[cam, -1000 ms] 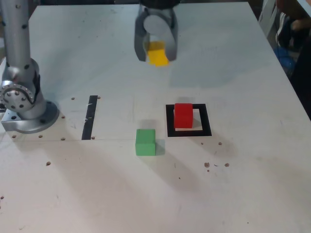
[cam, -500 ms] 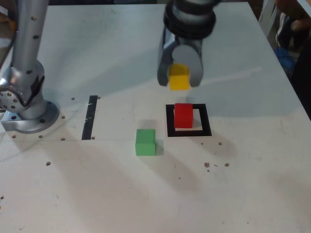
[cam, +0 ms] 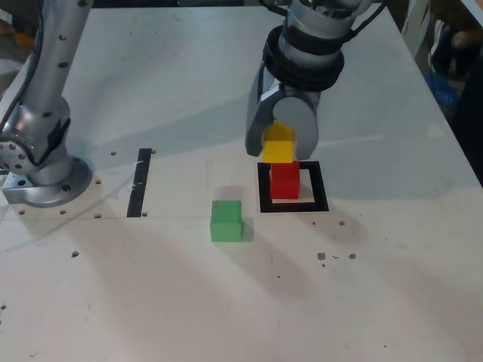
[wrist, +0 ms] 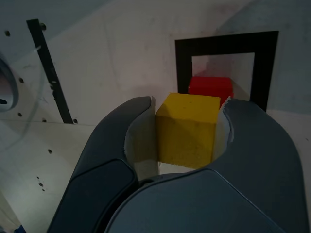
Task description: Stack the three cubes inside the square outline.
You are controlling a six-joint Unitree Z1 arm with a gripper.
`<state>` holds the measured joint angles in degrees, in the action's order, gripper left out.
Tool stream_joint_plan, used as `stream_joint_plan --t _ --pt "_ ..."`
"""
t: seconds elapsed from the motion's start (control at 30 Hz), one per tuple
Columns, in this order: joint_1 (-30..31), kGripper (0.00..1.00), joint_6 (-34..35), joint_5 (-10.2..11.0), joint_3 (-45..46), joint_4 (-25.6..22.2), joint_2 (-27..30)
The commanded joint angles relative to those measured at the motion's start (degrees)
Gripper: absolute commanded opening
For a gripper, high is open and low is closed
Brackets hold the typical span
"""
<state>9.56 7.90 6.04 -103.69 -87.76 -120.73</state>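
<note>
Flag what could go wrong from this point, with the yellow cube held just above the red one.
1. The yellow cube, clamped in the gripper, sits a little toward the exterior view's left of the red cube; released so, it may overhang and tip.
2. The red cube sits off-centre in the square outline, so a nudge could push it onto the frame.
3. The green cube stands nearby; a falling block could knock it.

Hand (cam: pixel 280 147) down-pointed, clamped tight

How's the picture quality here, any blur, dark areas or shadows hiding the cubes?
Exterior view: evenly lit, slightly soft; the green cube and red cube are clear, with soft shadows on the table. Wrist view: dim, the dark fingers fill the foreground, the yellow cube is sharp.
</note>
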Motion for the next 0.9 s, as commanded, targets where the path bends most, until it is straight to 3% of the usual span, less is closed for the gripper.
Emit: stream_joint_plan --t 0.0,0.87 --pt "0.27 0.31 0.04 -0.33 -0.42 -0.02 -1.19" --pt "-1.92 0.35 -3.07 -0.71 -0.57 1.62 -4.04"
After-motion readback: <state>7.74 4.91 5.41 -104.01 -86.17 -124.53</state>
